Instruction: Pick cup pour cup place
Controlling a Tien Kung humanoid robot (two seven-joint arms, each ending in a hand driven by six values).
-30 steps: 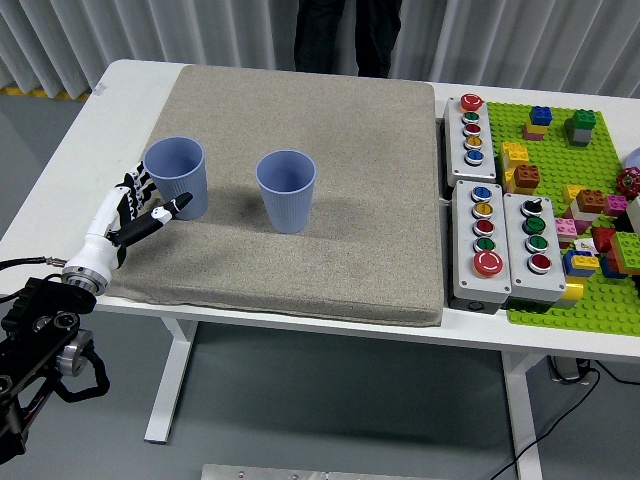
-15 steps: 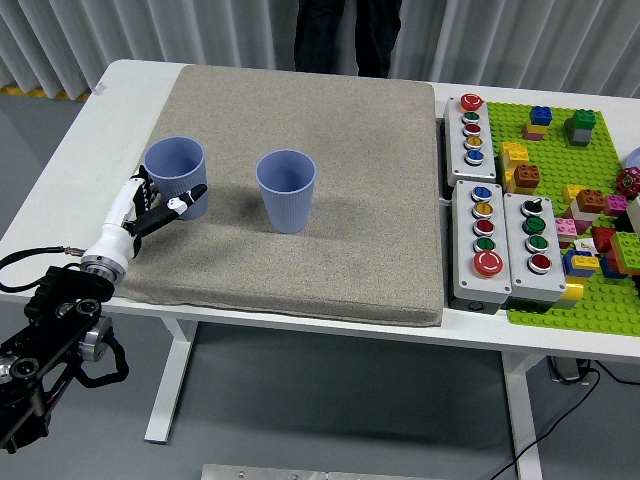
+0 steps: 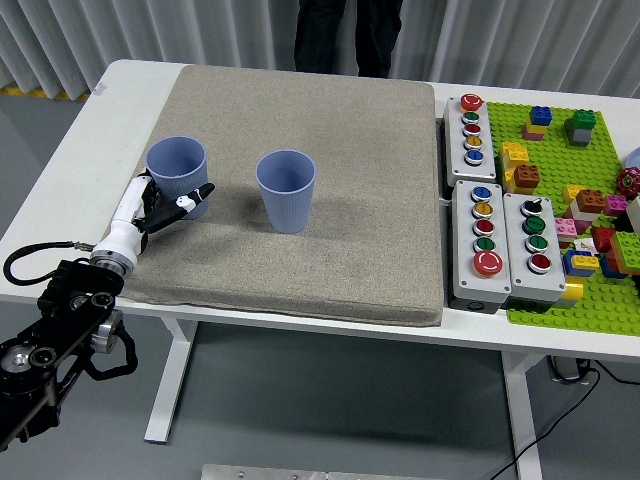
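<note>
step: pick | left hand (image 3: 165,207) wrapping the left pale-blue plastic cup (image 3: 178,177) on the grey mat (image 3: 340,130); fingers look partly closed, grip maybe not firm | next: tighten, lift, tip over second blue cup (image 3: 286,190)

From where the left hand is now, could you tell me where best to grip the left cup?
Probably the lower wall of the left cup, from its left side. It stands upright and tapers downward, and the left hand is already at its base there.
</note>
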